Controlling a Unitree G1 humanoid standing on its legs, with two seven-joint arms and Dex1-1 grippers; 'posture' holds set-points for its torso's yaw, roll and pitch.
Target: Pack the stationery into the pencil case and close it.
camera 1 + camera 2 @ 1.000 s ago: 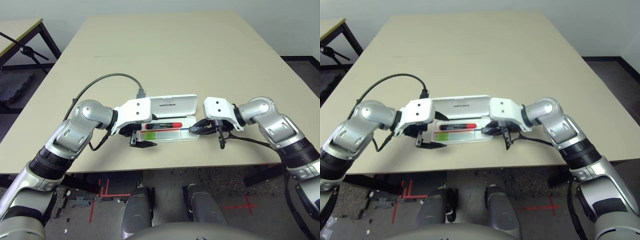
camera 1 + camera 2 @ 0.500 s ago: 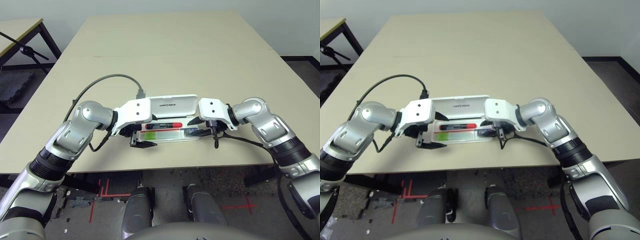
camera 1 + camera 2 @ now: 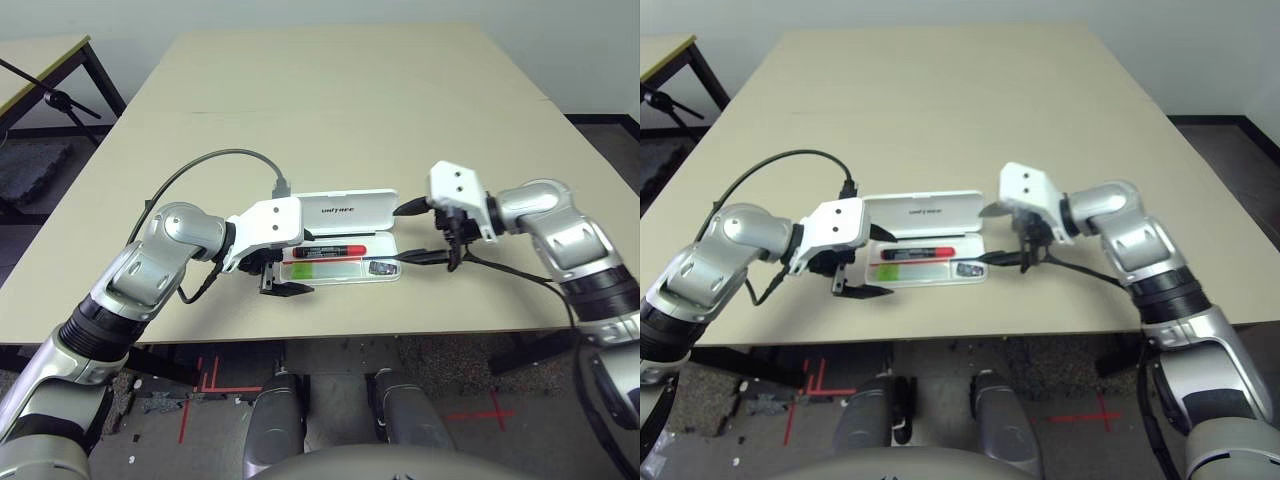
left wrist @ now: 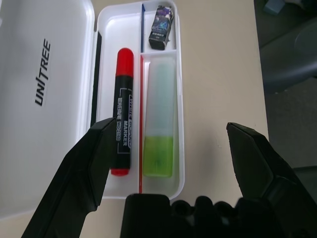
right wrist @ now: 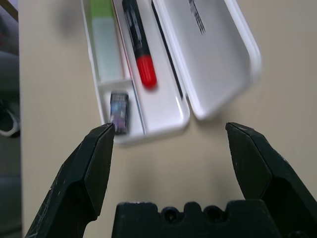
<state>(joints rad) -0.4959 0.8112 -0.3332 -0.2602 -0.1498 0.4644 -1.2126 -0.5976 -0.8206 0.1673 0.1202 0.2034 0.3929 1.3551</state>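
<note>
The left pincer [image 4: 171, 124] is open and empty at the left end of the case [image 4: 182, 148]; ahead of it lie the marker [image 4: 123, 114] and, beside it, the stick [image 4: 159, 114], both inside. The lid [image 3: 347, 211] stands open at the far side, between the two pincers. The block [image 5: 119, 111] lies in its compartment, near the right pincer [image 5: 171, 125], also open and empty. To close well, I think this pincer should go behind the lid and push gently toward the robot, while the left one steadies the case. Compared with one second ago, the right pincer is opened and farther away, uncovering the block.
</note>
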